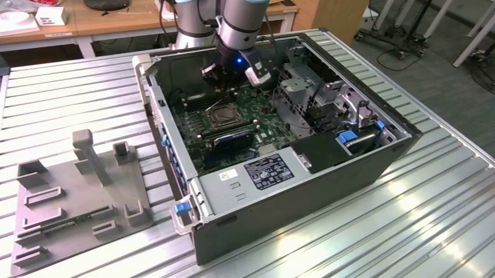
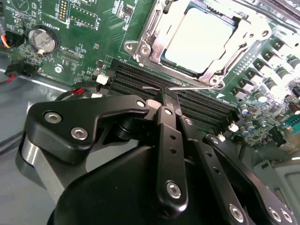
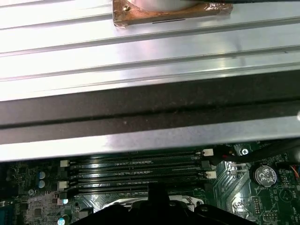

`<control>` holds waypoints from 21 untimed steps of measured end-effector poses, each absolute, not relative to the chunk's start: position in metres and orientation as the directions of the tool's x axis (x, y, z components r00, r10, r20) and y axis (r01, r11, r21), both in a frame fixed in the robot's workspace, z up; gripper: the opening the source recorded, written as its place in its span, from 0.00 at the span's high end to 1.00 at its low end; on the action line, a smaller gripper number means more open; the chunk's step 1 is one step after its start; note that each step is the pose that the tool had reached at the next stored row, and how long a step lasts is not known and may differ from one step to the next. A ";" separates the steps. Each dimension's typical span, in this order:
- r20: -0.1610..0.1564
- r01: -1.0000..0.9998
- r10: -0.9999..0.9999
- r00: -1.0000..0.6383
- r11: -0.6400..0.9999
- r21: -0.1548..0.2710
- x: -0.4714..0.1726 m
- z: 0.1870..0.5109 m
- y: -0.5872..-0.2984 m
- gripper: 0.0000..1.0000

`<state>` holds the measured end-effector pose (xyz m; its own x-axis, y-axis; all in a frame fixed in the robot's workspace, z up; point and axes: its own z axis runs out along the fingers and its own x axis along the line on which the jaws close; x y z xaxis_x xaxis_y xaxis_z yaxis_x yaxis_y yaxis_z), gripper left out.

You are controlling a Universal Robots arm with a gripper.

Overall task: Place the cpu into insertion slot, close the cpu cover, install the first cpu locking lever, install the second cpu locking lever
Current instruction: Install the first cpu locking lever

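Gripper (image 2: 168, 99) fingers, closest in the second wrist view, are pressed together above the memory slots (image 2: 201, 103), tips at a thin wire lever (image 2: 192, 87); whether they pinch it is unclear. Beyond, the cpu (image 2: 197, 35) lies in the insertion slot (image 1: 221, 116), framed by the cpu cover (image 2: 157, 37). The exterior view adds the open computer case (image 1: 309, 191) on the desk (image 1: 402, 231).

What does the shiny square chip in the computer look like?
The chip is a small flat square with a smooth silvery-grey metal top, glinting in the light. It lies flat, set into the green board. A silvery metal frame rests around its edges, leaving its middle bare. The gripper is off to one side, not touching it.
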<state>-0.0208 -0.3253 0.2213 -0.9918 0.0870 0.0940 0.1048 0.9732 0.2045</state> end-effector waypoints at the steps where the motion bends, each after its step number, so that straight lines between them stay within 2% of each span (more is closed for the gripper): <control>1: 0.094 0.105 0.087 -0.992 0.973 0.205 -0.021 0.225 -0.325 0.89; 21: 0.092 0.104 0.086 -0.992 0.970 0.221 -0.028 0.225 -0.325 0.89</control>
<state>-0.0285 -0.3253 0.2247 -0.9921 0.0855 0.0922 0.1041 0.9698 0.2207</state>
